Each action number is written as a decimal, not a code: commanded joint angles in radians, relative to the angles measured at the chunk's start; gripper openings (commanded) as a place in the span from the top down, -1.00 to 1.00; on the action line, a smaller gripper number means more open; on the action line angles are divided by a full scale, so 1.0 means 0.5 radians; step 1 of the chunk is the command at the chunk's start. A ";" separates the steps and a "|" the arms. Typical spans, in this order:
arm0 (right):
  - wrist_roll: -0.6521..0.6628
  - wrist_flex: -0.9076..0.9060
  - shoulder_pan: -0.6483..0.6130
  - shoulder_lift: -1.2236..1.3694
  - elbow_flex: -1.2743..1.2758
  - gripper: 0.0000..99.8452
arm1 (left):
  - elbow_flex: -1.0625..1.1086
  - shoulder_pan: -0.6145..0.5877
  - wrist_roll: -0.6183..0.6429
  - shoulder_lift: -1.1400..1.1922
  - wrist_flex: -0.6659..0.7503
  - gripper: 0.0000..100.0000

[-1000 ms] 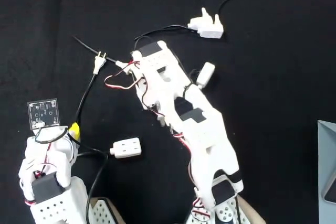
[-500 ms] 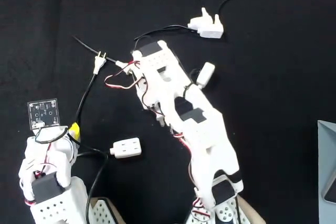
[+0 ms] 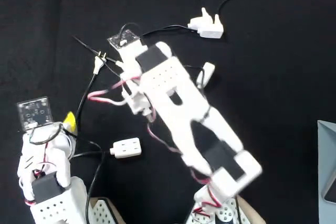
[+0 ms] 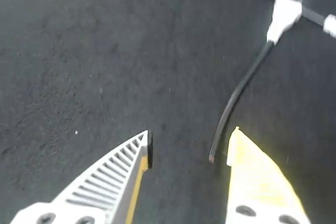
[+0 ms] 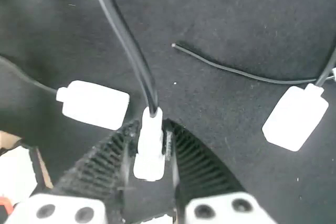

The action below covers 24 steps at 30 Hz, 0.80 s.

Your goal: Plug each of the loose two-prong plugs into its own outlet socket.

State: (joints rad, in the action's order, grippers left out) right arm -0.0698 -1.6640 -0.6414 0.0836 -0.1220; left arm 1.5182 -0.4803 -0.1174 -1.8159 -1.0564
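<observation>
High view: at lower left, the left gripper (image 4: 190, 137) is hanging wide open over the black table (image 3: 273, 108), holding nothing. A loose two-prong plug (image 3: 97, 64) is lying ahead of it, and a white outlet socket (image 3: 126, 148) is lying nearby. Further right, the right gripper (image 5: 150, 128) is pinching a second white plug (image 5: 148, 157) by its body.
</observation>
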 commanded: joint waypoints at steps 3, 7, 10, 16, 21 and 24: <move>-0.006 0.430 -0.101 -0.554 0.480 0.98 | -0.207 0.011 0.292 -0.009 0.175 0.51; 0.000 0.829 -0.144 -0.888 0.925 0.98 | -0.244 0.262 0.390 -0.009 0.270 0.51; 0.098 1.080 -0.187 -1.137 1.220 0.98 | -0.229 0.483 0.417 -0.006 0.338 0.51; 0.196 1.439 -0.270 -1.582 1.708 0.98 | -0.244 0.735 0.405 -0.006 0.381 0.51; 0.252 1.501 -0.353 -1.803 1.929 0.98 | -0.247 0.898 0.402 -0.006 0.399 0.51; 0.252 1.494 -0.353 -1.855 1.966 0.98 | -0.269 1.002 0.402 -0.006 0.399 0.51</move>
State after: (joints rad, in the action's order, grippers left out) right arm 0.0483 -0.9352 -0.8055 -0.8002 0.8615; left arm 1.4584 -0.0322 0.0790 -1.8159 -0.8830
